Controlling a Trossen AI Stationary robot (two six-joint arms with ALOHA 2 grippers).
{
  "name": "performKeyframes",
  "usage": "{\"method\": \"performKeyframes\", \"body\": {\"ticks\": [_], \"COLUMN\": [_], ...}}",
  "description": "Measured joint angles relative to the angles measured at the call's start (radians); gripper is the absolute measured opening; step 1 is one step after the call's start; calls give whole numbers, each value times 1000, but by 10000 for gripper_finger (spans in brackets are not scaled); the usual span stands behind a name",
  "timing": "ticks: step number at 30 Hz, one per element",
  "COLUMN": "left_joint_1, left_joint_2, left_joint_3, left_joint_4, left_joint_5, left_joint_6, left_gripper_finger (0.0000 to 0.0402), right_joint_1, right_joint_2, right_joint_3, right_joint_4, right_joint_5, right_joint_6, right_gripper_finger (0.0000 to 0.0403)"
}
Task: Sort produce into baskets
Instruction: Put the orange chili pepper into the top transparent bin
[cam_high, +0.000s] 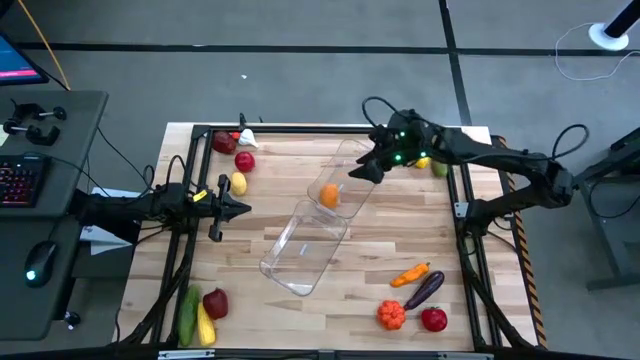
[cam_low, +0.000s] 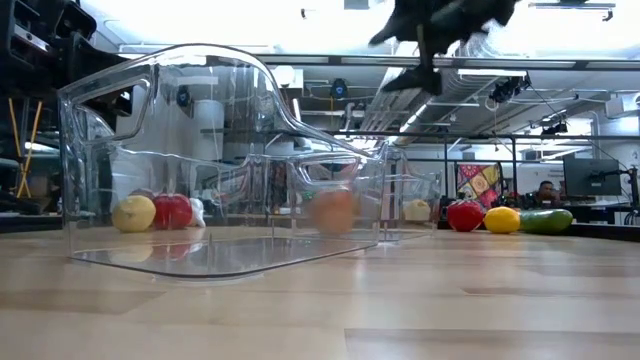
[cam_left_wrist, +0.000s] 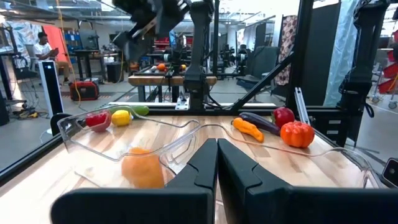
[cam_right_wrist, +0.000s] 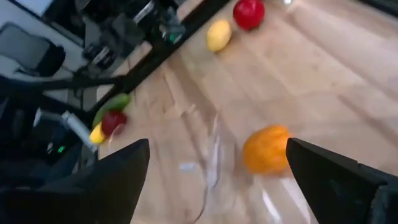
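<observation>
Above the far clear plastic bin (cam_high: 345, 180), your right gripper (cam_high: 366, 171) is hovering with its two dark fingers spread wide and nothing between them; the right wrist view is looking down at a slant past them at a round, matte orange fruit (cam_right_wrist: 266, 149) lying inside that bin. Your left gripper (cam_high: 232, 208) is waiting at the table's left side, pointing toward the bins, its fingers pressed together and empty. Judging by how things lie, you are only beginning: one piece is in a bin, and the near clear bin (cam_high: 303, 248), a rounded-corner, see-through rectangle set end to end with the first, is holding nothing that shows. Everything else is sitting on the pale wooden table (cam_high: 400, 240): a red apple (cam_high: 245, 160) and a yellow lemon (cam_high: 238, 183) near the far left corner, a long green cucumber (cam_high: 188, 312) with a dark red fruit (cam_high: 215, 302) and a yellow piece at the near left, and at the near right an orange carrot (cam_high: 411, 273), a glossy purple eggplant (cam_high: 424, 289), a ribbed orange pumpkin (cam_high: 391, 314) and a red tomato (cam_high: 434, 319). All look smooth, hard and light, likely to roll.
</observation>
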Motion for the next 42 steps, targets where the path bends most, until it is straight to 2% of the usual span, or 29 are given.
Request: {"method": "performKeyframes", "body": {"ticks": [6, 10, 13, 19, 22, 25, 31, 37, 42], "left_joint_1": [0, 0, 0, 0, 0, 0, 0, 0, 0], "left_joint_2": [0, 0, 0, 0, 0, 0, 0, 0, 0], "left_joint_3": [0, 0, 0, 0, 0, 0, 0, 0, 0], "left_joint_4": [0, 0, 0, 0, 0, 0, 0, 0, 0], "left_joint_5": [0, 0, 0, 0, 0, 0, 0, 0, 0], "left_joint_6": [0, 0, 0, 0, 0, 0, 0, 0, 0], "left_gripper_finger": [0, 0, 0, 0, 0, 0, 0, 0, 0], "right_joint_1": [92, 228, 374, 671, 769, 837, 907, 929, 929], "right_joint_2": [-51, -86, -90, -88, -88, -74, 0, 113, 207], "right_joint_3": [78, 47, -1, -137, -196, -243, -312, -321, -321], "right_joint_4": [-341, -504, -574, -484, -428, -428, -424, -415, -363], "right_joint_5": [-11, -11, -10, -31, -18, 51, 153, 256, 271], "right_joint_6": [-45, 42, 144, 382, 429, 444, 358, 215, 140], "right_gripper_finger": [369, 369, 369, 369, 369, 369, 369, 369, 369]}}
